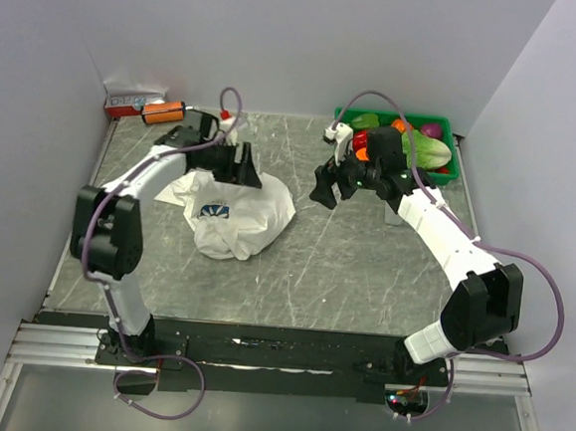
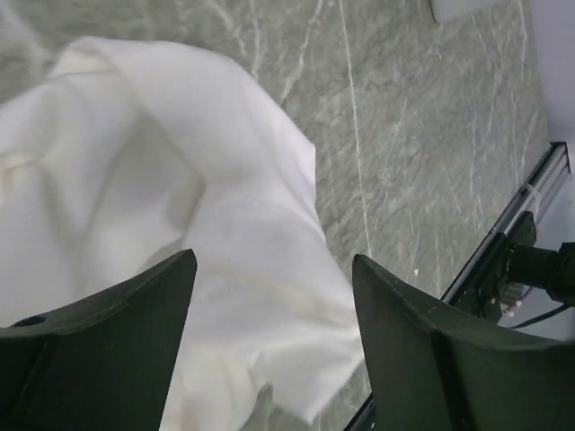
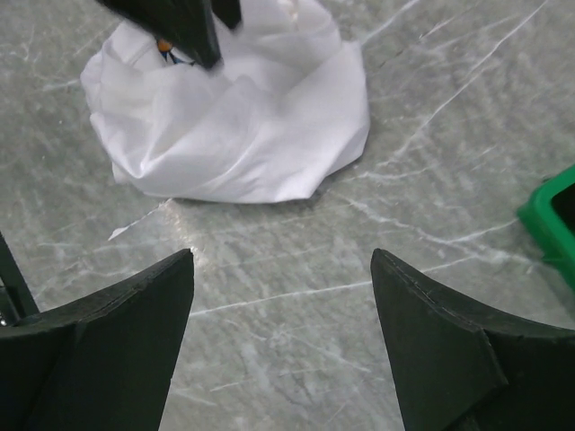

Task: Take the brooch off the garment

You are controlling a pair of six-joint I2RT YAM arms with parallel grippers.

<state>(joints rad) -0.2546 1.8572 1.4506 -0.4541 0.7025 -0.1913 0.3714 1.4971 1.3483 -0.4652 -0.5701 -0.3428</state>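
Top external view: the garment (image 1: 236, 214), soft white cloth, lies bunched on the veined stone table (image 1: 344, 270). The left gripper (image 1: 237, 164) hangs over its far edge, the right gripper (image 1: 327, 192) well apart.

Left wrist view: jaws spread, empty, above smooth folds.

Right wrist view: jaws spread, nothing between them. I can't spot the brooch anywhere, so the next move likely means searching the folds.

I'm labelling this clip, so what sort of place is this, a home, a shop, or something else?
Most likely a robotics lab test cell, not a home: plain walls box in a marble-look table, two arms are bolted to a metal rail, and a green bin holds toy-like produce.
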